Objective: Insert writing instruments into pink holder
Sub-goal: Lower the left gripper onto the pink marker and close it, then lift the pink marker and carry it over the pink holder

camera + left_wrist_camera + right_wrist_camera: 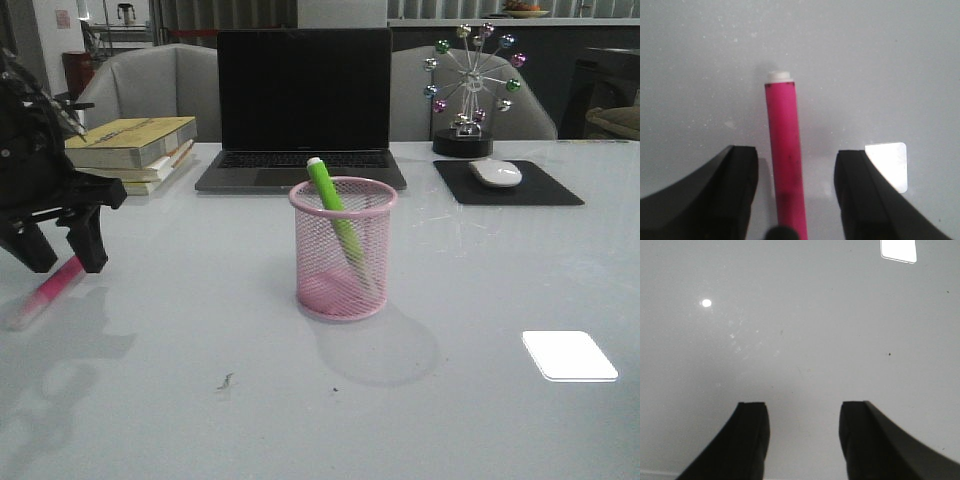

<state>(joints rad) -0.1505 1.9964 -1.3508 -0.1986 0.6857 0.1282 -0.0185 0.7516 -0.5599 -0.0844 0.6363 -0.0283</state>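
Left gripper (62, 245) open, straddling pink pen (48, 291) at left frame edge; green pen (336, 215) in pink holder (343, 250) centre; right gripper (802, 440) open over bare table (200, 340).

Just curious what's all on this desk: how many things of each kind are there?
Marker pens: 2, green in the pink cup, pink lying on the table
Pen cup: 1
Books: 3
Laptop: 1
Mouse: 1
Mouse pad: 1
Ferris-wheel ornament: 1
Total: 10
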